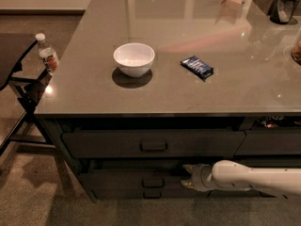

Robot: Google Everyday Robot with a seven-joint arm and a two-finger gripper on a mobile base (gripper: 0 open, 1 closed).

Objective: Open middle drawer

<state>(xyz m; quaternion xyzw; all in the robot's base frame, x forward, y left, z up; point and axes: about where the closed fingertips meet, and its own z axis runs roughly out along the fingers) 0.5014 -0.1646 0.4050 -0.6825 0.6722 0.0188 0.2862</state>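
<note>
Grey two-finger gripper [186, 177] sits low in front of the cabinet, on a white arm [254, 177] coming in from 3 o'clock. Fingers spread, the drawer front's top edge btw them, tips pointing to 9 o'clock.

Wide dark grey-brown middle drawer [117, 180] lies at 9 o'clock of the gripper, same level. Its small black loop handle [153, 182] is just beside the fingertips, not touching. Can't tell if the drawer is out at all.

At approx 10–11 o'clock, the dark drawer front above [103, 145], w/ its own black handle. Over that, the glossy grey countertop [94, 93].

On the top: round white bowl [134, 59] at 11 o'clock; dark blue snack packet [197, 67] at 12, well apart from the bowl. Far off at 10 o'clock, a clear bottle w/ white cap and red label [48, 55], past the counter's edge.
</note>
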